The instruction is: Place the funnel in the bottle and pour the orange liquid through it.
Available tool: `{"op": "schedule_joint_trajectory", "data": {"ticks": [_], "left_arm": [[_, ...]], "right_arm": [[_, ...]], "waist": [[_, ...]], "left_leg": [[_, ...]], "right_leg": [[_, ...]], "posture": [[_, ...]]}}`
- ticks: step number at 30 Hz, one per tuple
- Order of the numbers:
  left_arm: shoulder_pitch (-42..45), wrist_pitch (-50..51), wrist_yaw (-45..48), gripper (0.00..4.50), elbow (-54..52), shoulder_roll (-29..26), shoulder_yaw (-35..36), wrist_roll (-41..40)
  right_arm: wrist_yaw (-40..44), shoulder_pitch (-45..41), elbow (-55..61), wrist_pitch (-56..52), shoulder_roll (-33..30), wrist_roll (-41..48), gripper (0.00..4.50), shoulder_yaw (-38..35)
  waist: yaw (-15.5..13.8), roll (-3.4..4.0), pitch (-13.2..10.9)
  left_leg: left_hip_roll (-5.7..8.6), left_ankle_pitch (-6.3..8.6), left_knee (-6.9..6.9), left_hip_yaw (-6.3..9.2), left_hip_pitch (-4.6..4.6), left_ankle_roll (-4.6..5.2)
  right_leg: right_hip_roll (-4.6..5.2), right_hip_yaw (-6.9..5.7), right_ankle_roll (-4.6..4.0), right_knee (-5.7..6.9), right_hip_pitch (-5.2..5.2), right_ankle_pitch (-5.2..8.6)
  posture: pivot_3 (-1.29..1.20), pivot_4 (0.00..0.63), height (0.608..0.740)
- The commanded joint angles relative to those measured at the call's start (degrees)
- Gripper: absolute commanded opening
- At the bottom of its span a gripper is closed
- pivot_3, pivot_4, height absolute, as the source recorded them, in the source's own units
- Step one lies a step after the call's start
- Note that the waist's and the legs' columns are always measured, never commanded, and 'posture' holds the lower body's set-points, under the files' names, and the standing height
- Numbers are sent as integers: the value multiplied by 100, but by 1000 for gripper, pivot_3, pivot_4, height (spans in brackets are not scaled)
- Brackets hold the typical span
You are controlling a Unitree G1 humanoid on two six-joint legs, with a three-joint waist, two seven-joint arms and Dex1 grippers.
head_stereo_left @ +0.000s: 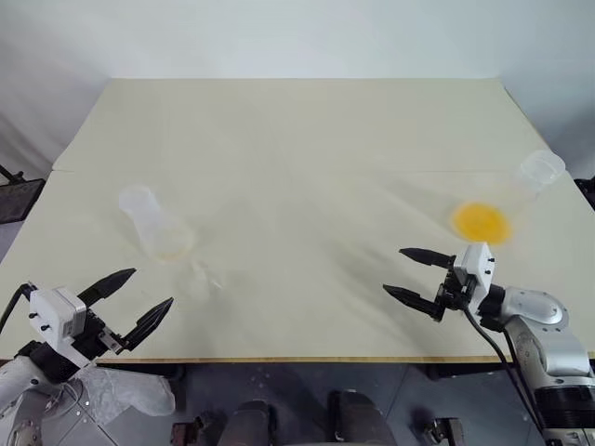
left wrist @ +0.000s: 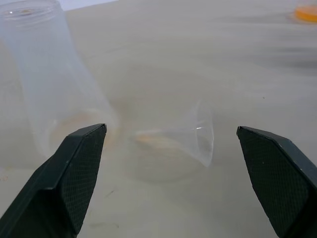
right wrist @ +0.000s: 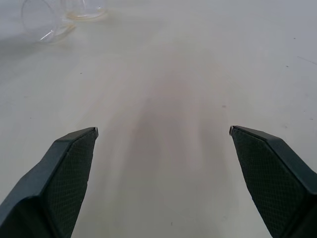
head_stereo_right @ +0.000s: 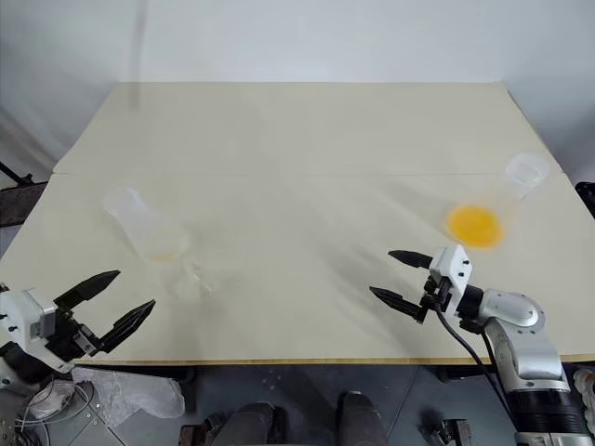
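So the bottle (head_stereo_left: pixel 153 226) stands upright on the table's (head_stereo_left: pixel 297 139) left half, long axis vertical, mouth up. It's clear and colourless, with a wide round base tapering to a narrower neck; there's a faint yellowish tint at the bottom. Just beside it, toward the near edge, the funnel (left wrist: pixel 185 144) lies on its side, a see-through cone with thin glossy walls. In the left wrist view its wide rim faces away from the bottle and the narrow end points toward it, so its long axis runs flat along the tabletop.

Over on the right half there's a second clear flask (head_stereo_left: pixel 521 190), and the orange liquid (head_stereo_left: pixel 481 222) shows as a bright round patch at its base. Honestly can't tell for sure whether that one is upright or leaning.

Table is a pale cream matte sheet, smooth, with a seam running across it.

Left gripper (head_stereo_left: pixel 138 305) hovers at the near left edge, fingers spread wide, holding nothing, aimed at the funnel and bottle. Right gripper (head_stereo_left: pixel 416 277) is near the right front, below the orange patch, fingers also wide apart and empty.
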State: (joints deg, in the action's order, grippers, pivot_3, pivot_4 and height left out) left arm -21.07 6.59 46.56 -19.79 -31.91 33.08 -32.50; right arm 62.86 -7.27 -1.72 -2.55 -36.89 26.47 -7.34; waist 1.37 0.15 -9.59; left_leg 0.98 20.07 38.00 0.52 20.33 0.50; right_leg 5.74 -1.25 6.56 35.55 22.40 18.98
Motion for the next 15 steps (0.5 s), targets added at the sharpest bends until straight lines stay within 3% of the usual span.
{"op": "schedule_joint_trajectory", "data": {"ticks": [1, 10, 15], "left_arm": [[1, -15, -3, 4500, -121, -22, 54, -120], [-67, 444, -739, 4500, -535, 106, 148, -164], [-507, 329, -949, 4500, -807, 391, 750, -389]], "right_arm": [[-20, -56, 91, 52, 34, 72, 4472, -119], [97, -359, -126, 6, 63, 54, 4472, 0], [307, -823, -469, -67, 146, 37, 4472, 163]], "waist": [[1, 0, 0], [2, -2, -1], [26, -4, -2]], "left_leg": [[0, 0, 0, 0, 0, 0], [0, 0, 3, 1, 0, 0], [-3, 1, 3, -1, 0, -2]], "right_leg": [[0, 0, 0, 0, 0, 0], [0, 0, 0, 4, 0, 0], [-2, 1, 0, 4, 4, 0]], "posture": [[0, 150, 740], [0, 150, 740], [0, 150, 740]]}}
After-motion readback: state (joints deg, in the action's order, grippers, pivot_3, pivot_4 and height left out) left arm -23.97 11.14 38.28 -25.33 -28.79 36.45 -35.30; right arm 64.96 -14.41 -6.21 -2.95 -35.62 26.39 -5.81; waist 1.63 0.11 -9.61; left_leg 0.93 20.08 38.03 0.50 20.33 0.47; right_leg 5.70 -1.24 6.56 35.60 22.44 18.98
